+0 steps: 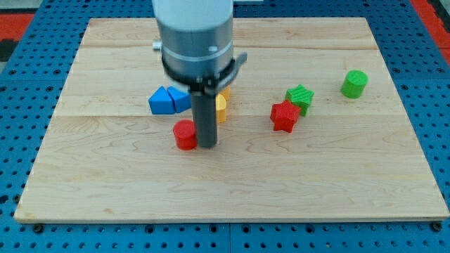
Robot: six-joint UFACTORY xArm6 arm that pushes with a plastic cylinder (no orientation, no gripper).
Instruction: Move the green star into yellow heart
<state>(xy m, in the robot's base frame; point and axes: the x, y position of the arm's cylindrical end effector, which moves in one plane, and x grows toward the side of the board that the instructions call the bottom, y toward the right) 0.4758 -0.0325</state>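
The green star [301, 96] lies right of the board's middle, touching the red star [285, 116] just below and left of it. The yellow heart [221, 107] is mostly hidden behind my rod; only a yellow sliver shows at the rod's right. My tip [207, 145] rests on the board just right of a red cylinder [185, 134], touching or nearly touching it. The tip is well to the left of the green star.
A blue block [169, 100], triangular in shape, lies left of the rod. A green cylinder [354, 83] stands at the view's right. The wooden board [105, 183] sits on a blue perforated table [14, 140]. The arm's grey body [195, 35] hangs over the top middle.
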